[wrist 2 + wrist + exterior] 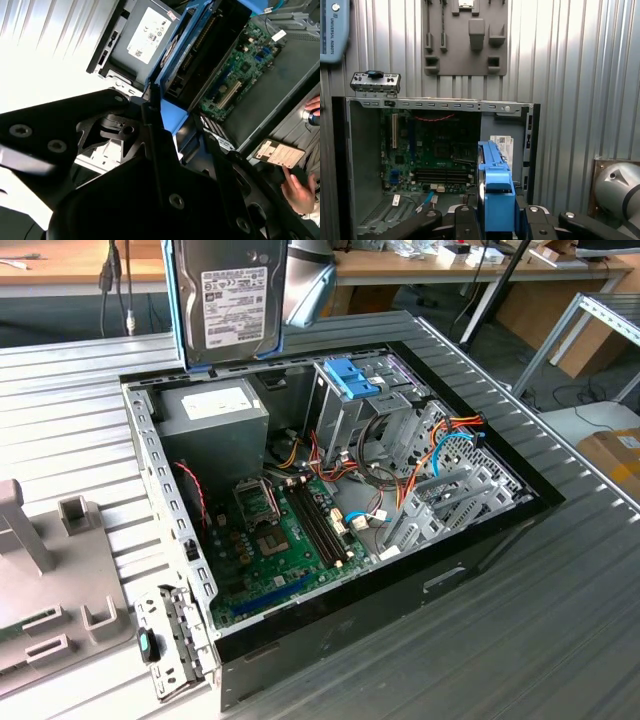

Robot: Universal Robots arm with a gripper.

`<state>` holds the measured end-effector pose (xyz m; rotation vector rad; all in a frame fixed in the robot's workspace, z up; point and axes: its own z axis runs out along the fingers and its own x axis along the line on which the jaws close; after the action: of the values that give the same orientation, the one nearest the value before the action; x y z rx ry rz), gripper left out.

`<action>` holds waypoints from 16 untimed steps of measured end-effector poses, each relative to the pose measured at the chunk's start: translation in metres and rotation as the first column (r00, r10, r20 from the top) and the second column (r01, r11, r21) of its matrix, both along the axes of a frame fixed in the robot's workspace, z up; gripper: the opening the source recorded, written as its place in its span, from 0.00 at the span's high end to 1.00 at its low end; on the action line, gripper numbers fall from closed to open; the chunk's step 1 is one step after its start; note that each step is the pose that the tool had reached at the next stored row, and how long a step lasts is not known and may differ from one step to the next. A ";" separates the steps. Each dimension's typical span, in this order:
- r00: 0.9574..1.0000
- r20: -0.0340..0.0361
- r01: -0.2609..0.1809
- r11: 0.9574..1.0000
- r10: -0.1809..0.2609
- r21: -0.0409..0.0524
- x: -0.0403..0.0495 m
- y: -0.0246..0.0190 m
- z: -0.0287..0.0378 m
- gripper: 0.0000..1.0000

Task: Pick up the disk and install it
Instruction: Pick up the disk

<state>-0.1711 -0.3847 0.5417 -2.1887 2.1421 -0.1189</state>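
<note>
Your claw [497, 223] is pinched on the disk [232, 300], gripping its blue bracket [496, 192] edgewise. In the exterior view the disk hangs upright at upper centre-left, long axis vertical, just above the rim of the open case [400, 590]; the metal cage [345, 410] lies lower right of it.

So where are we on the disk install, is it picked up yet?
Done: the pick. The disk is off the table, held upright above the far edge of the open computer case. In hand: in the first wrist view the gripper is shut on the disk's blue bracket. Left: the install itself, since the disk is not yet inside the case.
</note>
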 end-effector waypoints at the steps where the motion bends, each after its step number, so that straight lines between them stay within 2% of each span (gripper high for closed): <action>1: 1.000 0.000 0.000 1.000 0.000 0.000 0.0000 -0.0061 -0.0001 0.63; 2: 1.000 0.000 0.000 1.000 0.000 0.000 0.0000 -0.0077 -0.0001 0.63; 6: 1.000 0.000 0.000 1.000 0.000 0.000 0.0000 -0.0088 -0.0001 0.63; 16: 1.000 0.000 0.000 1.000 0.000 0.000 0.0004 -0.0094 -0.0001 0.63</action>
<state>-0.1707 -0.3941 0.5416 -2.1889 2.1419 -0.1191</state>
